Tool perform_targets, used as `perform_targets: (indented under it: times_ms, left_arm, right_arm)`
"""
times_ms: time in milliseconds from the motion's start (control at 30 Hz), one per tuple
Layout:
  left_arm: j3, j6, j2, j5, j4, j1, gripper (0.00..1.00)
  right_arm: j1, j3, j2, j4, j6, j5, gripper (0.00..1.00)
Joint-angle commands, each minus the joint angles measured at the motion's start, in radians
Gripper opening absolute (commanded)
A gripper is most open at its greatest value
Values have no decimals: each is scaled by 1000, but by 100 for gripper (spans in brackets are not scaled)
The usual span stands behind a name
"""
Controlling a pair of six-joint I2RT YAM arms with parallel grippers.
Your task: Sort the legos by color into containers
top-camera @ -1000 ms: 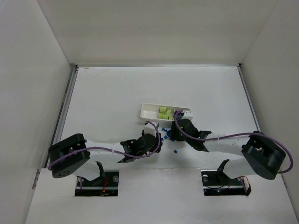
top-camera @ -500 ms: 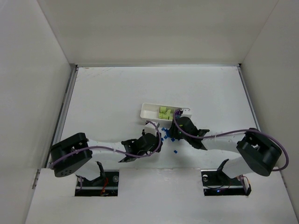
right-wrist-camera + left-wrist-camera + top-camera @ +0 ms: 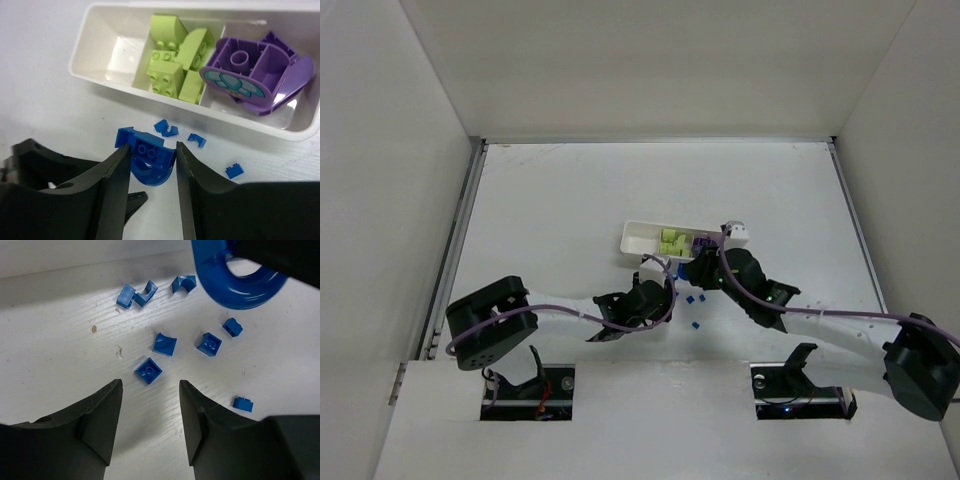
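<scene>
My right gripper point(image 3: 151, 156) is shut on the round blue piece point(image 3: 150, 165) and holds it above the table, just in front of the white three-part tray point(image 3: 100, 82). The tray's left compartment is empty, the middle one holds lime-green bricks point(image 3: 172, 65), and the right one holds the purple block point(image 3: 255, 70). My left gripper point(image 3: 150, 387) is open and empty, low over the table, with a tiny blue cube point(image 3: 148, 371) just beyond its tips. Several more blue cubes point(image 3: 209, 344) lie scattered there. In the top view both grippers point(image 3: 665, 290) point(image 3: 695, 272) meet just in front of the tray point(image 3: 640, 238).
Loose blue cubes lie between the tray and the grippers point(image 3: 196, 140) point(image 3: 234, 171), and two sit nearer the arm bases point(image 3: 696, 324). The round blue piece hangs at the upper right of the left wrist view point(image 3: 240, 280). White walls enclose the table.
The right arm has stretched out, its elbow swinging right and its wrist shifting right along the tray. The left arm has crept a little to the right.
</scene>
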Motion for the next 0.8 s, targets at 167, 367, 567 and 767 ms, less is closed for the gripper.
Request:
perform_targets:
  times_ms: [167,367,567,767]
  left_arm:
    - [90,74,64,-41,-14,8,38]
    - [110,88,96,-61,-49,-5,32]
    - [128,111,115,-130,-74,-31,27]
    - [145,125,126,-185,-68,-55,20]
  right_arm:
    - [-35,2,-88,-19,-40,-10,33]
    - [-52,-6,-100,-13,-46,-20,33]
    - [-61,2,-100,-4,-51,-31,33]
    - [-58,34,-85,-1,-52,-36,33]
